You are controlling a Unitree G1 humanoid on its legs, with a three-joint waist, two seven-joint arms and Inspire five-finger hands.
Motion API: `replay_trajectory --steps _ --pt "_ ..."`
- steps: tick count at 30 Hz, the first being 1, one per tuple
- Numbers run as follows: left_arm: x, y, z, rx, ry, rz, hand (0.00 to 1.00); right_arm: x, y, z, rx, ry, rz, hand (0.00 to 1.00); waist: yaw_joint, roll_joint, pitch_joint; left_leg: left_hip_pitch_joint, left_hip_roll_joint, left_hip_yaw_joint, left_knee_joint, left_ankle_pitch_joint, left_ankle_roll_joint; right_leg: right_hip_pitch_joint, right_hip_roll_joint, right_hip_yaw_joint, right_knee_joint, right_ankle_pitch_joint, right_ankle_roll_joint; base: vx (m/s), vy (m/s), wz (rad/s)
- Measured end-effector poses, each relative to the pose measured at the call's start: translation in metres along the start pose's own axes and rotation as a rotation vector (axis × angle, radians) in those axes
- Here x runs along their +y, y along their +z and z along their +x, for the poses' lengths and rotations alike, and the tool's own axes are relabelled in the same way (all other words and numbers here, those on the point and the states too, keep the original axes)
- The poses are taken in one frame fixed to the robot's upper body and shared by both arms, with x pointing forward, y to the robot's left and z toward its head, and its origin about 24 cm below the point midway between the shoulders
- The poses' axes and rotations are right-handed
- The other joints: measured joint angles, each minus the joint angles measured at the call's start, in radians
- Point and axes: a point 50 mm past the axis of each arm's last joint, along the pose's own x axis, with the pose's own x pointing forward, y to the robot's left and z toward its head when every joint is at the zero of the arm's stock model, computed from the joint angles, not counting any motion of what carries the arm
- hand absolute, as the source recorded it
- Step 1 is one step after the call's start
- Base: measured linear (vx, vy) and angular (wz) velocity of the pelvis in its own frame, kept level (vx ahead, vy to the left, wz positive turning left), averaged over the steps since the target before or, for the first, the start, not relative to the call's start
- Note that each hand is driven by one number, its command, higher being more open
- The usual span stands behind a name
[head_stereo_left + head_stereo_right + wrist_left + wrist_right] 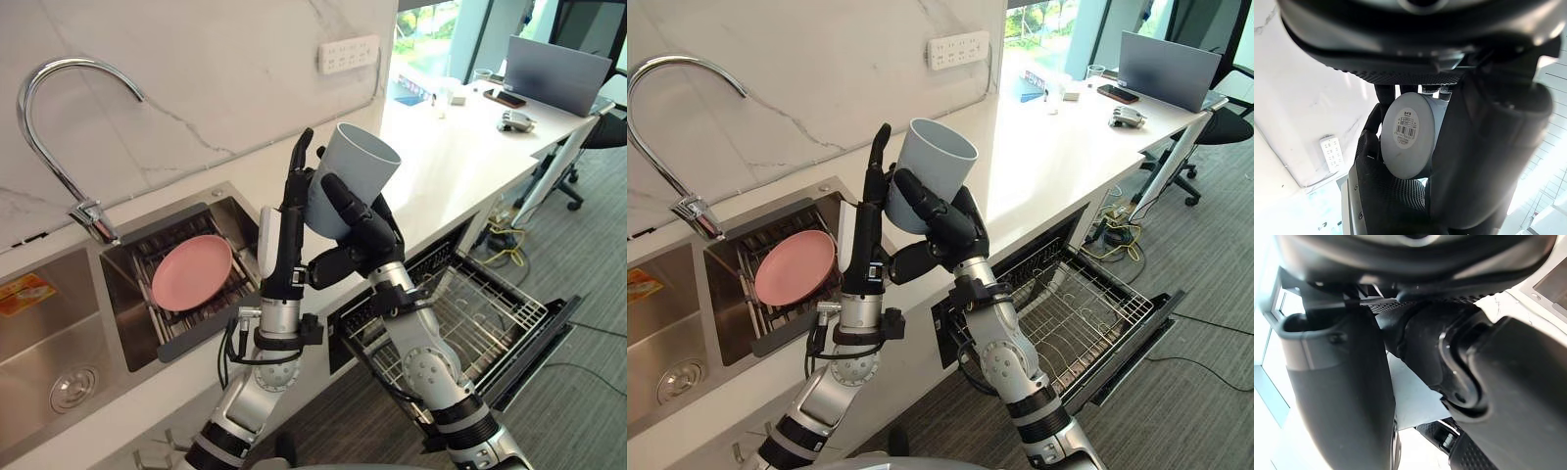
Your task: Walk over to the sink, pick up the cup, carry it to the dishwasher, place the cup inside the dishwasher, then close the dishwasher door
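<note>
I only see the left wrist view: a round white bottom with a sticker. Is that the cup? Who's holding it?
Observer: Yes. The right hand is curled round the cup, mouth up; the left hand lays straight fingers on its side.
Operator: Is the dishwasher open?
Observer: Yes, its door is down, rack pulled out.
Operator: Anything in the sink?
Observer: A pink plate, in its racked compartment.

- Cup [359, 162]: lower body covered by the right hand [367, 235] curled round it.
- Left hand [291, 225], fingers straight beside the cup: contact cannot be told.
- Dishwasher rack [490, 313], below the right hand: near end hidden behind it.
- Sink basin [39, 343], left of the left hand: cut off at the edge.
</note>
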Motion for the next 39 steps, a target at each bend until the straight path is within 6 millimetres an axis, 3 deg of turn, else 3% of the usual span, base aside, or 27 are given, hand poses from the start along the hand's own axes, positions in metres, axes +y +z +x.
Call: replay_trajectory --steps 5,9,11,14,18,24,29,34,39 --pt "-0.006 0.004 -0.003 -0.046 -0.037 0.039 1.0 -0.005 0.014 0.002 -0.098 -0.038 0.029 0.0 -0.003 -0.001 0.001 0.0 -0.002 0.001 0.0 0.0 0.0 0.0 -0.001 0.008 -0.013 0.01 0.001 -0.01 -0.003 -0.04" --pt "-0.004 0.004 -0.014 -0.029 -0.016 0.041 1.0 -0.03 0.072 -0.004 -0.508 -0.232 0.136 0.0 0.002 -0.004 0.004 0.0 -0.006 0.001 0.0 -0.001 0.0 0.0 -0.005 0.008 -0.018 0.012 0.003 -0.01 0.003 -0.01" --pt "0.002 0.0 -0.017 -0.014 0.008 0.064 1.0 -0.046 0.107 -0.021 -0.727 -0.307 0.125 0.0 -0.004 -0.005 0.005 0.0 -0.009 0.01 0.0 -0.002 0.002 -0.001 -0.007 0.012 -0.031 0.022 0.004 -0.02 0.01 -0.11" --pt "0.009 0.005 -0.012 -0.041 0.056 0.065 1.0 -0.049 0.12 -0.031 -0.817 -0.312 0.135 0.0 -0.033 -0.004 0.007 0.0 -0.005 0.011 0.0 -0.004 0.0 -0.005 -0.003 0.031 -0.047 0.039 0.001 0.0 -0.01 -0.21" --pt "0.007 0.021 -0.003 -0.114 0.097 -0.011 1.0 -0.045 0.124 -0.033 -0.831 -0.295 0.122 0.0 -0.045 -0.004 0.008 0.0 -0.001 0.011 0.0 -0.006 -0.001 -0.009 0.0 0.039 -0.048 0.041 0.001 0.0 -0.009 -0.07" --pt "0.016 0.027 0.006 -0.05 0.085 -0.387 1.0 -0.054 0.125 -0.048 -0.839 -0.379 0.022 0.0 -0.042 -0.006 0.01 0.0 -0.002 0.01 0.0 -0.007 -0.001 -0.01 -0.003 0.038 -0.044 0.041 0.001 0.0 0.0 0.0" --pt "0.013 0.01 0.009 0.166 -0.009 -0.885 1.0 -0.065 0.138 -0.067 -0.896 -0.486 -0.063 0.0 -0.049 -0.007 0.014 0.0 -0.004 0.017 0.0 -0.008 0.0 -0.016 -0.007 0.046 -0.042 0.043 0.003 -0.02 -0.001 -0.04" --pt "-0.009 -0.001 -0.008 0.368 -0.202 -1.389 1.0 -0.075 0.157 -0.091 -0.96 -0.556 -0.149 0.0 -0.066 -0.011 0.036 0.003 -0.003 0.032 0.0 -0.012 0.0 -0.024 -0.01 0.064 -0.041 0.044 0.004 -0.01 -0.005 -0.1" --pt "-0.036 0.016 -0.019 0.386 -0.452 -1.53 1.0 -0.079 0.154 -0.097 -0.911 -0.568 -0.189 0.0 -0.081 -0.01 0.038 0.003 -0.001 0.041 0.0 -0.016 -0.003 -0.032 -0.01 0.076 -0.04 0.044 0.005 0.01 -0.014 -0.08"
